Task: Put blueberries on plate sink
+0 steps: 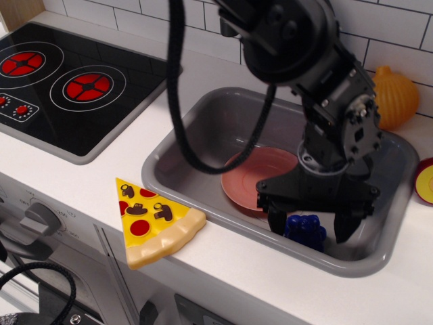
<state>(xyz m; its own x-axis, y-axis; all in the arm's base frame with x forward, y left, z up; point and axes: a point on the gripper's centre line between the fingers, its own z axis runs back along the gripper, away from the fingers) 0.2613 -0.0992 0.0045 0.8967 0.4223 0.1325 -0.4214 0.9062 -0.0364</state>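
The blueberries (306,230), a small deep-blue clump, lie on the floor of the grey sink (196,145) near its front wall. My gripper (310,230) is open and low in the sink, one finger on each side of the blueberries, not closed on them. The salmon-pink plate (254,176) lies flat on the sink floor just left of and behind the gripper; the arm hides its right part.
A pizza slice (152,220) lies on the white counter in front of the sink's left corner. A black stovetop (67,81) is at the far left. An orange onion-shaped toy (396,98) stands behind the sink, and a red-and-yellow disc (426,181) at the right edge.
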